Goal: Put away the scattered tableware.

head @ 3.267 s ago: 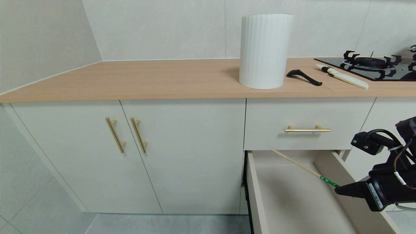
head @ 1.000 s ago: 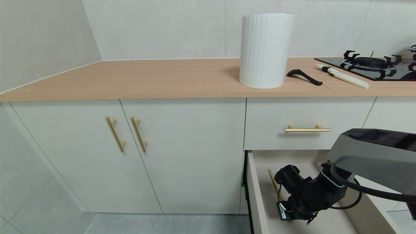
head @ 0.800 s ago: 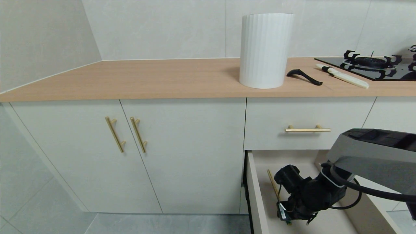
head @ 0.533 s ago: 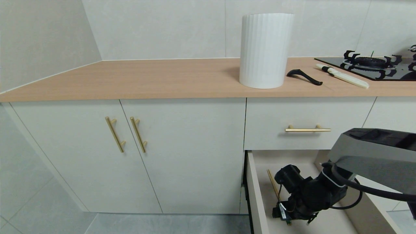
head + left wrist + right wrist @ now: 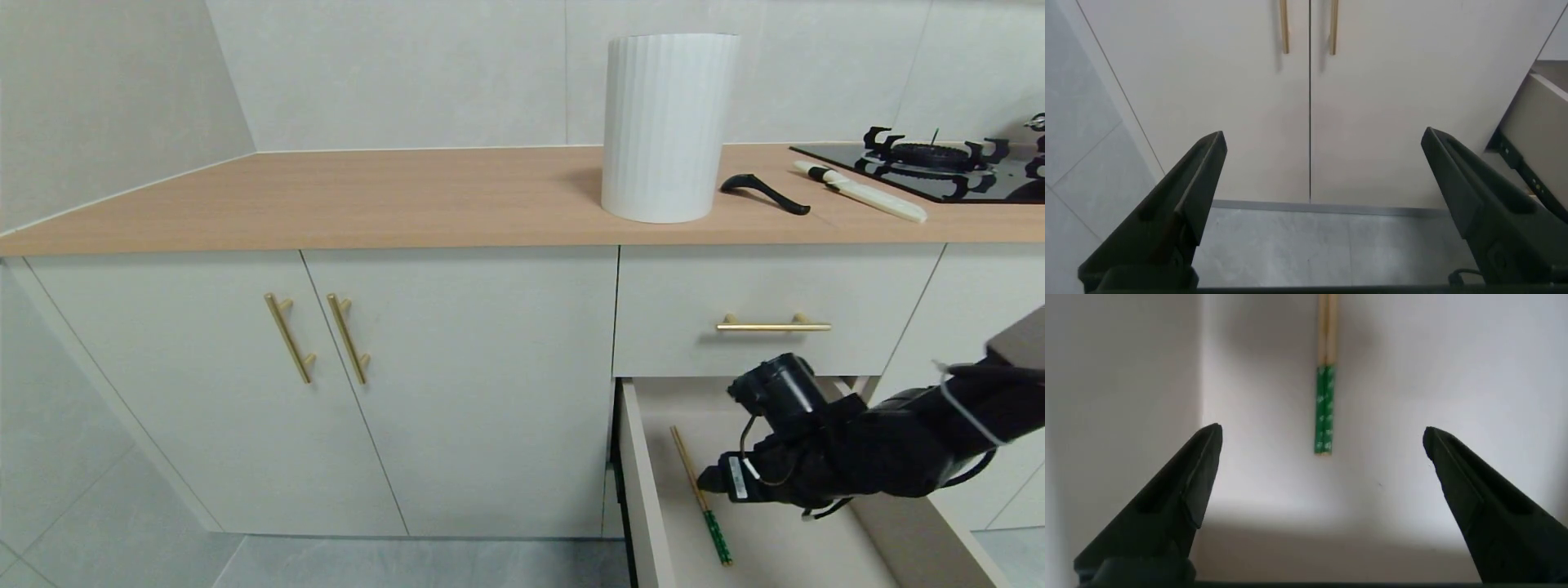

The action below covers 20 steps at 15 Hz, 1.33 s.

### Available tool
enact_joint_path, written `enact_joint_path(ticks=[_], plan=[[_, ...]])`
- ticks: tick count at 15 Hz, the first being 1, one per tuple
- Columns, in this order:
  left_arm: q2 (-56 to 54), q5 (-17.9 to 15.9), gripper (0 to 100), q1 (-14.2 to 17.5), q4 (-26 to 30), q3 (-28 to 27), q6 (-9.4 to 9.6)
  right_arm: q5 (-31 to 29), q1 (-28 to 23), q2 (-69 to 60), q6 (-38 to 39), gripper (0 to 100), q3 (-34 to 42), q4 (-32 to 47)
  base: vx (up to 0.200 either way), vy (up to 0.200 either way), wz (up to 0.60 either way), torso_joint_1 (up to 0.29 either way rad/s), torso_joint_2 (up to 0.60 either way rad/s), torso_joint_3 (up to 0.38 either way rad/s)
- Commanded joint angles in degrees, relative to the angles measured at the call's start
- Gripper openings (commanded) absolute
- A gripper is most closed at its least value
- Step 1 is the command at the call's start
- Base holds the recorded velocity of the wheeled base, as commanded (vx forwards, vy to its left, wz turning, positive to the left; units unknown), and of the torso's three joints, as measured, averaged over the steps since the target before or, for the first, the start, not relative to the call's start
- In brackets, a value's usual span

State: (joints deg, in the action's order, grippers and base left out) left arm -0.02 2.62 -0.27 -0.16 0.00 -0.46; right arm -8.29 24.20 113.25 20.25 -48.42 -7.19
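A pair of wooden chopsticks [image 5: 700,494] with green ends lies on the floor of the open lower drawer [image 5: 645,498], near its left wall. The right wrist view looks straight down on the chopsticks [image 5: 1325,384]. My right gripper [image 5: 709,482] hangs just above the drawer, to the right of the chopsticks, open and holding nothing; its fingers [image 5: 1180,498] stand wide apart. On the countertop lie a black-handled utensil [image 5: 764,193] and a cream knife [image 5: 861,193]. My left gripper [image 5: 1323,220] is open, low in front of the cabinet doors.
A tall white ribbed container [image 5: 665,126] stands on the wooden countertop [image 5: 367,196]. A black gas hob [image 5: 931,163] sits at the far right. The upper drawer with a gold handle [image 5: 773,327] is closed, as are the double cabinet doors [image 5: 318,384].
My right gripper came down and let go of the chopsticks, which now lie flat in the drawer.
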Motion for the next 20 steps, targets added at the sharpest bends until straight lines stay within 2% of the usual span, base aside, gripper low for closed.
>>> enact_joint_path(ticks=[1, 6, 13, 17, 20], plan=[[0.0, 0.0, 100, 0.0, 0.0, 0.0, -0.06, 0.1, -3.9, -12.2, -0.9, 100, -0.8, 2.4, 0.000, 0.000, 0.00, 0.000, 0.00, 0.000], [0.0, 0.0, 100, 0.0, 0.0, 0.0, -0.06, 0.6, -9.7, -24.3, -6.8, 100, -0.6, 2.4, 0.000, 0.000, 0.00, 0.000, 0.00, 0.000], [0.0, 0.0, 100, 0.0, 0.0, 0.0, -0.06, 0.4, -10.0, -25.3, -8.9, 100, -0.4, 2.1, 0.000, 0.000, 0.00, 0.002, -0.01, -0.003], [0.0, 0.0, 100, 0.0, 0.0, 0.0, -0.06, 0.3, -10.0, -25.4, -8.9, 100, -0.3, 2.1, 0.000, 0.000, 0.00, 0.073, -0.25, -0.256], [0.0, 0.0, 100, 0.0, 0.0, 0.0, -0.06, 0.3, -10.0, -25.4, -8.9, 100, 0.1, 2.0, 0.000, 0.000, 0.00, 0.181, -0.54, -0.294]])
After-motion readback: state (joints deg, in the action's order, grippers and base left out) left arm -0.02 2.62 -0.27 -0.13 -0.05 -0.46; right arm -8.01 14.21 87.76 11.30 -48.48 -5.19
